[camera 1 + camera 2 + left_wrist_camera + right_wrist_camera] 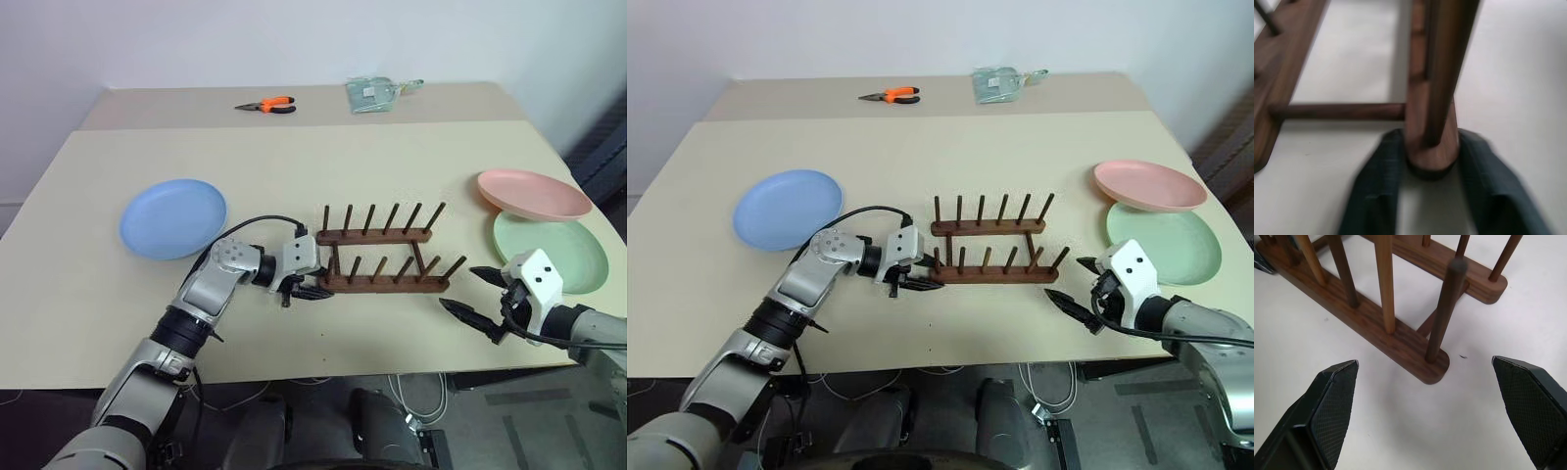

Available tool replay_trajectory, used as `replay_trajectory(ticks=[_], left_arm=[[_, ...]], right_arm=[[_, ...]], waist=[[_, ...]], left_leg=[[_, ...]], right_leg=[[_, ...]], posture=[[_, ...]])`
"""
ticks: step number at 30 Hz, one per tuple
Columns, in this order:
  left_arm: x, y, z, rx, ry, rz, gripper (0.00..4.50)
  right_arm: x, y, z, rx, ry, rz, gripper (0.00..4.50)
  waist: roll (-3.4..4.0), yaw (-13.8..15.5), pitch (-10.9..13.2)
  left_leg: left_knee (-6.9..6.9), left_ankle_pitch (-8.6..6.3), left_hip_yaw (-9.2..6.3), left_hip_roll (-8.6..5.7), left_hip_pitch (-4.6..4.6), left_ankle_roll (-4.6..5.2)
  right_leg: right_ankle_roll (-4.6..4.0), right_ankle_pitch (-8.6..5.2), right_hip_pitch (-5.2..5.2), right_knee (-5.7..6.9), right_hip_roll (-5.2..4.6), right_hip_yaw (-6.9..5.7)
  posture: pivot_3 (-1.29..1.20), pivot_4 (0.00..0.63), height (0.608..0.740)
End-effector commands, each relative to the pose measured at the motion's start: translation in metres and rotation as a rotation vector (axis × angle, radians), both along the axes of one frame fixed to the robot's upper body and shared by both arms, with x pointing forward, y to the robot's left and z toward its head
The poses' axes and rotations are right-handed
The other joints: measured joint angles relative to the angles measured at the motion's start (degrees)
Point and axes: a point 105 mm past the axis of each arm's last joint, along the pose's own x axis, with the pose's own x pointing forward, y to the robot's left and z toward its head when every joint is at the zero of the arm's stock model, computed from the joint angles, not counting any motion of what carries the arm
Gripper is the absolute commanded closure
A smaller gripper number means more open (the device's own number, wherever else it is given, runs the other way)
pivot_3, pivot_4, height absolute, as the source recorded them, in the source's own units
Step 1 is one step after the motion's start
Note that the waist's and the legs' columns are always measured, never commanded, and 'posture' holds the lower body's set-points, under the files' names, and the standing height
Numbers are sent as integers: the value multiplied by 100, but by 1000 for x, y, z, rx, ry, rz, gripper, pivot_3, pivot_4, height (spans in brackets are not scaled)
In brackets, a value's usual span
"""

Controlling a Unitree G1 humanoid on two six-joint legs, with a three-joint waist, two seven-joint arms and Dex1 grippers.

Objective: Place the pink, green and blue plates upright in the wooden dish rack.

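Left eye view: a beige tabletop (294, 186) is standing against a white wall, carrying one wooden dish rack (380, 257), empty, at its middle. Three plates are lying flat: one blue plate (172, 217) at the left, one pink plate (534, 193) at the right, overlapping one green plate (554, 251). One pair of orange pliers (266, 104) and one clear bag (372, 94) are sitting at the far edge.

Left wrist view: the left pincer (1430, 183) is straddling the rounded end of the rack's near bar, its fingers close against both sides.

Right wrist view: the right pincer (1432, 401) is hanging released, wide apart, near the rack's other end.
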Motion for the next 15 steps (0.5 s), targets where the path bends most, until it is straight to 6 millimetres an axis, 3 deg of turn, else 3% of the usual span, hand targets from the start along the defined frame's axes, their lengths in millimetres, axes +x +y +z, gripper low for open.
replay_trajectory(ticks=[1, 4, 7, 11, 15], left_arm=[[13, 12, 7, 29, -57, 67, 867], [5, 41, 9, 43, -7, 114, 966], [-20, 52, 12, 18, 61, 95, 2232], [-44, 36, 8, 13, 76, 79, 4195], [-55, 9, 8, -29, 90, 66, 4204]], right_arm=[[-1, -2, 5, -17, -43, -4, 0], [-7, 0, -4, -29, -8, 9, 855], [-14, 5, -16, -47, 34, 35, 2351], [-7, 16, -28, -74, 39, 54, 4386], [3, 26, -37, -90, 45, 66, 4452]], waist=[[0, -4, 0], [3, -32, -1], [8, -89, -3], [10, -49, 0], [6, 27, 2]], left_leg=[[0, 0, 0, 0, 0, 0], [-5, 0, 0, 3, 3, 0], [-16, -2, 2, 9, 8, 2], [-8, -2, 1, 11, 6, 2], [7, -2, -2, 8, -2, 2]], right_leg=[[0, 0, 0, 0, 0, 0], [1, 0, -2, 1, 2, 0], [-1, -1, -7, 4, 5, 1], [-17, -11, -1, 1, -5, 4], [-18, -13, 7, -4, -9, 3]], posture=[[0, 150, 740], [0, 150, 740], [0, 150, 740], [0, 150, 740], [0, 150, 740]])
